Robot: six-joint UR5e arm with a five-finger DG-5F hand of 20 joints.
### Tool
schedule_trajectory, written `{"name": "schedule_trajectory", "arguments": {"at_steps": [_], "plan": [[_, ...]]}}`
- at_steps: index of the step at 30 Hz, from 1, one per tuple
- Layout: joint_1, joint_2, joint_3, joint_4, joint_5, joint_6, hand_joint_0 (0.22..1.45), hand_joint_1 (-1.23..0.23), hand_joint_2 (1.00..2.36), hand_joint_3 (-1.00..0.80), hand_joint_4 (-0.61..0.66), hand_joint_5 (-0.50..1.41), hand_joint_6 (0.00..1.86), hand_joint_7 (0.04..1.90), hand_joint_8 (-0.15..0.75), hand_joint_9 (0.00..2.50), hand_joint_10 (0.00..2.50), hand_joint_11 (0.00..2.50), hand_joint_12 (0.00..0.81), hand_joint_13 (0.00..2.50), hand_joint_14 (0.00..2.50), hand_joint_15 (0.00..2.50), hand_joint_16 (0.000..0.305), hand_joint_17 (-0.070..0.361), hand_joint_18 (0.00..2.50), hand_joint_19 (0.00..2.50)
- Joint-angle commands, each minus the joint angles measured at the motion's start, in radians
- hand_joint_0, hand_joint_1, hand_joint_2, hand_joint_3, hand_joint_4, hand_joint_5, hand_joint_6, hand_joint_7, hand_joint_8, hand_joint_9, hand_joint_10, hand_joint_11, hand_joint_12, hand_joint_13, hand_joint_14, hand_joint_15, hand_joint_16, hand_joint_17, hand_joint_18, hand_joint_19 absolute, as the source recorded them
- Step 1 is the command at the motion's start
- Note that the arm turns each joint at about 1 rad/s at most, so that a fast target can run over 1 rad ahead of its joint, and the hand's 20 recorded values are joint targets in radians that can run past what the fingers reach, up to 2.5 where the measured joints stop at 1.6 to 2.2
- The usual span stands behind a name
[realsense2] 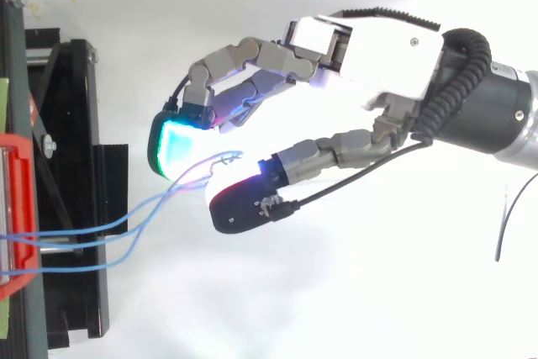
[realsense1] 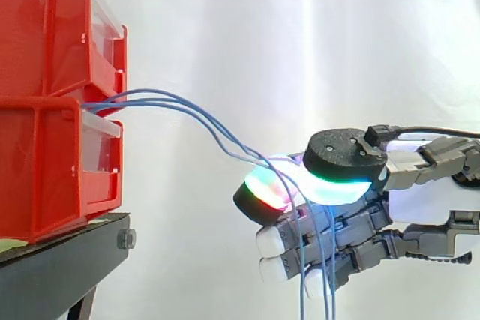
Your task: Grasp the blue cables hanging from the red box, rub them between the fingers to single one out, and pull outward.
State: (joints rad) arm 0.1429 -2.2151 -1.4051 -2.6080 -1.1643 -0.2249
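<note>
1. My hand (realsense2: 370, 48) comes in from the right of the side view, well apart from the bins (realsense1: 45, 103), with its fingers curled toward them.
2. Two of my pads (realsense2: 172, 145) are closed toward each other with only a narrow gap, and the cables (realsense1: 187, 114) run through it, so I have them pinched.
3. One pad glows cyan-green; the other shows red and green along its edge.
4. The cables leave the bins at the seam between the upper and the lower one, arc out to the right and slope down to my pads.
5. Past the pinch, the loose ends hang straight down across my lower fingers, which are bent in beneath the pads.
6. The bins sit stacked on the black stand (realsense1: 60, 260).
</note>
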Motion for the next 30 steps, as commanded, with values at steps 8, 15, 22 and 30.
{"name": "schedule_trajectory", "arguments": {"at_steps": [8,15,22,30], "plan": [[0.001,0.0,0.0,0.0,0.0,-0.001,0.58,-0.69,1.0,-0.43,0.23,-0.16,0.78,0.96,0.246,0.78,0.01,0.29,0.322,0.73,0.01,0.26,0.039,0.089,0.72,0.47],[0.0,0.0,0.0,0.0,0.0,-0.001,0.59,-0.66,1.01,-0.41,0.22,-0.15,0.76,1.01,0.248,0.78,0.01,0.3,0.324,0.73,0.01,0.27,0.039,0.089,0.72,0.48],[0.0,0.0,0.0,0.0,0.0,-0.001,0.59,-0.62,1.01,-0.43,0.22,-0.14,0.75,1.03,0.25,0.79,0.01,0.29,0.323,0.73,0.01,0.27,0.039,0.089,0.72,0.48],[0.001,0.0,0.002,0.0,0.0,-0.001,0.56,-0.59,1.0,-0.47,0.23,-0.14,0.75,1.04,0.252,0.8,0.01,0.29,0.331,0.73,0.01,0.27,0.04,0.091,0.73,0.48]]}}
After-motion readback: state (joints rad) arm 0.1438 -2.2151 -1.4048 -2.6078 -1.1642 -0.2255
